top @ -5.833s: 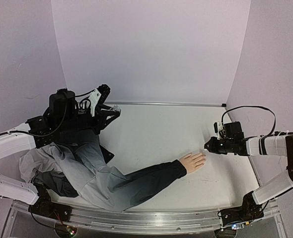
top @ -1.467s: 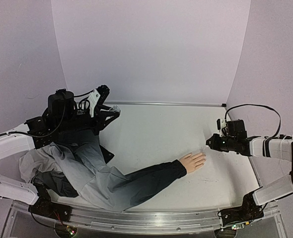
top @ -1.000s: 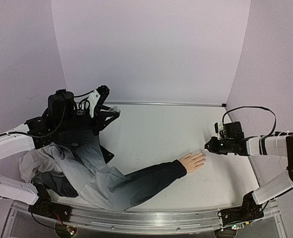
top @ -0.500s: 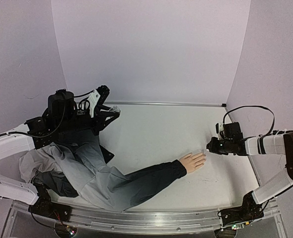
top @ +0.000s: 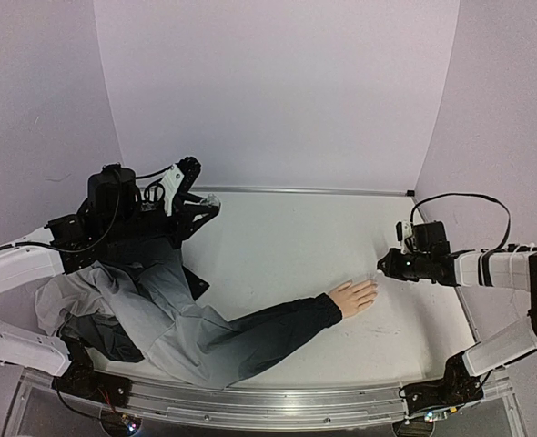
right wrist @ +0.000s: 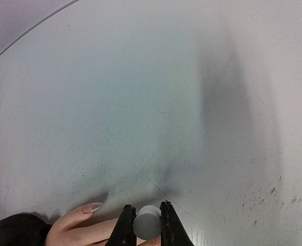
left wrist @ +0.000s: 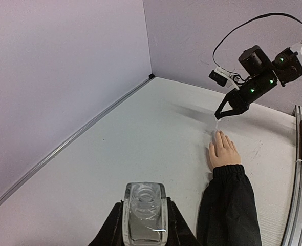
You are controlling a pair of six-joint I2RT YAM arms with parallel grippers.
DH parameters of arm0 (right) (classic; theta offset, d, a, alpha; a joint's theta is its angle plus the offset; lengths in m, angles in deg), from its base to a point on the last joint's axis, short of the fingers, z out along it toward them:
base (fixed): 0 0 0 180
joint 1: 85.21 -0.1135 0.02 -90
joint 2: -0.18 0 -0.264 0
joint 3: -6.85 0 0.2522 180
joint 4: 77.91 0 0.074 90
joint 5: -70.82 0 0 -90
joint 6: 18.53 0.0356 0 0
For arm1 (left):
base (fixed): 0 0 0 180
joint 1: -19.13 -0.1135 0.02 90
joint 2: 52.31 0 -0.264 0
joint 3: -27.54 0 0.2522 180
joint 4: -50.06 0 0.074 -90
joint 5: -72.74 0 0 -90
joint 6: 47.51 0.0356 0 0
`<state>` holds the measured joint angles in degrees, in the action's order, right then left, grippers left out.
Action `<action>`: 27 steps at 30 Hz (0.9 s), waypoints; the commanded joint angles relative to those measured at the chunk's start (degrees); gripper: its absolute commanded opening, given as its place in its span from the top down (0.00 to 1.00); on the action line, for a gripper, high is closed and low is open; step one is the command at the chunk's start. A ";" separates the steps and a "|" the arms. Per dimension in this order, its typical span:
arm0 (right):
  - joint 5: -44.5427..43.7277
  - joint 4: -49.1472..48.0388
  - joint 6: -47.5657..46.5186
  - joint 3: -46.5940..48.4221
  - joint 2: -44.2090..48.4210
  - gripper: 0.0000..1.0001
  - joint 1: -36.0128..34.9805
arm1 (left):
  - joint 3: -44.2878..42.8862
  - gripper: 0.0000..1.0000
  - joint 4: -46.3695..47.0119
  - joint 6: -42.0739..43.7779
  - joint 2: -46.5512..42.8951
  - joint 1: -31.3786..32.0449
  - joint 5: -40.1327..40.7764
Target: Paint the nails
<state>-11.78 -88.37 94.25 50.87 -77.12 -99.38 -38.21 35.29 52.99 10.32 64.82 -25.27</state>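
Close above the mannequin hand's (top: 353, 296) nails (right wrist: 92, 208), right claw (right wrist: 146, 223) pinches a small grey cap (right wrist: 146, 220), perhaps a brush; left claw (left wrist: 145, 228) clamps a clear bottle (left wrist: 145, 205), well apart across the surface (top: 287, 241).

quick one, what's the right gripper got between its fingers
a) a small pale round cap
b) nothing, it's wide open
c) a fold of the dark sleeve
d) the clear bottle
a: in the right wrist view the right gripper is shut on a small pale round cap just over the mannequin hand; the clear bottle sits in the left gripper.
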 commanded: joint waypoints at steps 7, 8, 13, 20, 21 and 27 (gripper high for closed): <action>4.14 -0.03 -0.71 1.03 -0.73 1.00 0.16 | -0.31 1.00 2.07 -0.13 -1.54 -0.25 -1.22; 4.20 -0.23 -0.61 1.09 -1.28 1.00 0.16 | -0.31 1.00 2.05 -0.13 -1.43 -0.23 -1.22; 2.12 0.28 0.10 1.66 -2.53 1.00 0.11 | -0.31 1.00 2.07 0.04 -1.15 -0.25 -0.87; -0.55 0.64 -0.03 1.73 -3.11 1.00 0.11 | -0.48 1.00 2.05 0.15 -0.49 -0.25 -1.04; -0.81 0.41 -0.07 1.73 -3.24 1.00 0.11 | -0.48 1.00 2.08 0.18 -0.45 -0.25 -1.04; -4.20 -1.19 -0.13 2.29 -3.81 1.00 0.13 | -0.48 1.00 2.01 0.22 -0.46 -0.25 -1.04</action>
<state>-12.41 -88.35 94.25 50.89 -80.42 -99.38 -38.19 35.29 52.99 10.34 64.82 -25.31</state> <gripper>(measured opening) 0.142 0.215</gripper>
